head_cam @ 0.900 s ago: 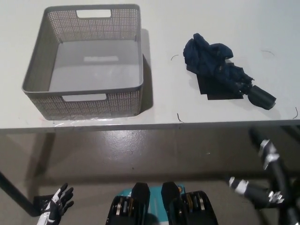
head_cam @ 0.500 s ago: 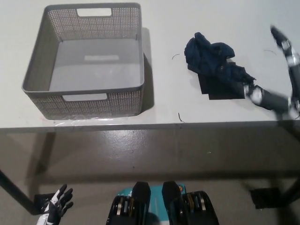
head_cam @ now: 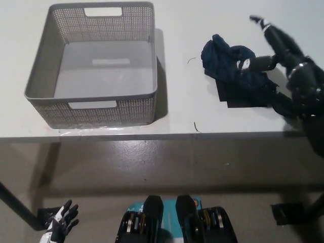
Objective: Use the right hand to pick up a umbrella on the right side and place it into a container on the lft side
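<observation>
Umbrella: the folded dark blue umbrella (head_cam: 235, 71) lies on the white surface (head_cam: 182, 30), well to the right of the basket and apart from it. Its cloth is bunched and crumpled at the far end; its handle end points toward the near right edge of the surface and is mostly hidden under my right arm.

Basket: the grey mesh basket (head_cam: 40, 66) stands upright on the left part of the surface, with a cut-out handle in its far wall and another in its near wall. Its near wall is close to the front edge of the surface. I see nothing in it but its bare floor.

Right hand: my black right hand (head_cam: 283, 53) is over the right side of the umbrella, reaching in from the right. My fingers (head_cam: 268, 33) are spread apart, one stretched out beyond the umbrella's far side, another bent in over the cloth. They pinch nothing. I cannot tell whether any of them touches the cloth.

Left hand: my white left hand (head_cam: 62, 227) rests low, below the front edge of the surface and to the near left of the basket, over the floor. Its fingers are spread and hold nothing.
</observation>
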Robot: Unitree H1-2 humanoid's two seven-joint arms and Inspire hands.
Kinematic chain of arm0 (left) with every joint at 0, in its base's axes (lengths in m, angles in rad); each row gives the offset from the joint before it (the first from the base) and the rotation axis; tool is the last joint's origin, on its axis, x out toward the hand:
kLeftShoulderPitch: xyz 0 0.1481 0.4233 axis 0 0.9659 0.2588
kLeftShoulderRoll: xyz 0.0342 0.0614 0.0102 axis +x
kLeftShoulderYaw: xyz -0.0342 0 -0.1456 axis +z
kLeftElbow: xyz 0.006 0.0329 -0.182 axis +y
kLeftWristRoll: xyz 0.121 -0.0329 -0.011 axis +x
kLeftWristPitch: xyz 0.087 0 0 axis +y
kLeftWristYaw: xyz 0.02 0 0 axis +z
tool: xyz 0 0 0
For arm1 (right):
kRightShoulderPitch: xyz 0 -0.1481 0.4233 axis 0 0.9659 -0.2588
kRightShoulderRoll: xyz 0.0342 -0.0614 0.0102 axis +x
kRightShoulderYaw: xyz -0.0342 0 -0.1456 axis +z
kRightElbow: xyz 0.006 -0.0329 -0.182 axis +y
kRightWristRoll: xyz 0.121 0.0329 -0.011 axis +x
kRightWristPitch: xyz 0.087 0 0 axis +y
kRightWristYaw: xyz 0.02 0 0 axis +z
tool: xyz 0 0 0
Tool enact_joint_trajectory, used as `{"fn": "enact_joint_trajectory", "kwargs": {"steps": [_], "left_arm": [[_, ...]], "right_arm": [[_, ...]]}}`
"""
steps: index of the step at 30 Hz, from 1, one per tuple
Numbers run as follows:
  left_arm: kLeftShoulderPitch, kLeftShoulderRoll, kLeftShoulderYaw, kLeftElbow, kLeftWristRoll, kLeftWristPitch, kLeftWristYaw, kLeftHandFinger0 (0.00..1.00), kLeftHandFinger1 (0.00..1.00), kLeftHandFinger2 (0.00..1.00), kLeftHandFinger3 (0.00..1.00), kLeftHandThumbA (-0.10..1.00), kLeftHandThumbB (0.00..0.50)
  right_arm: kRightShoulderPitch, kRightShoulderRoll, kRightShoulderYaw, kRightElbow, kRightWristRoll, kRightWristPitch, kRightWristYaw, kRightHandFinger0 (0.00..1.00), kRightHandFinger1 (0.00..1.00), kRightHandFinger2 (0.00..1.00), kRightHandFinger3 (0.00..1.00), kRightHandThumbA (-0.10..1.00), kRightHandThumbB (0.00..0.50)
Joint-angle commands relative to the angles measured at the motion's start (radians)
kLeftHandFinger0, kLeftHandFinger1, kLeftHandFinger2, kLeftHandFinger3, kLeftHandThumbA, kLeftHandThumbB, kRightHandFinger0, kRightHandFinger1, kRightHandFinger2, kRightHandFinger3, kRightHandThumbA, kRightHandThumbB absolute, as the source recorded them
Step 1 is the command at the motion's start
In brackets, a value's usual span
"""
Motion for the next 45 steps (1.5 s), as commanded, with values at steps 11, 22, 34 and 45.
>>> {"fn": "enact_joint_trajectory", "kwargs": {"steps": [11, 22, 34, 45], "left_arm": [[0.022, 0.028, 0.003, -0.008, -0.02, -0.069, -0.034, 1.0, 1.0, 1.0, 1.0, 1.0, 0.045], [0.003, 0.037, 0.003, -0.008, -0.008, -0.067, -0.038, 1.0, 1.0, 1.0, 1.0, 1.0, 0.035], [-0.007, 0.036, -0.004, 0.008, -0.026, -0.066, -0.046, 1.0, 1.0, 1.0, 1.0, 1.0, 0.032], [0.001, 0.033, -0.008, 0.011, -0.023, -0.063, -0.049, 1.0, 1.0, 1.0, 1.0, 1.0, 0.03]], "right_arm": [[-0.277, 0.106, 0.189, 0.667, -0.085, 0.039, 0.032, 1.0, 1.0, 1.0, 1.0, 0.98, 0.5], [-0.186, 0.151, 0.184, 0.723, -0.049, -0.109, -0.327, 0.07, 0.19, 0.33, 0.66, -0.1, 0.244], [-0.222, 0.163, 0.03, 0.663, 0.034, -0.306, -0.508, 0.0, 0.34, 0.84, 0.83, -0.1, 0.143], [-0.307, 0.187, -0.068, 0.394, 0.053, -0.332, -0.453, 0.0, 0.29, 0.72, 0.78, -0.1, 0.188]]}}
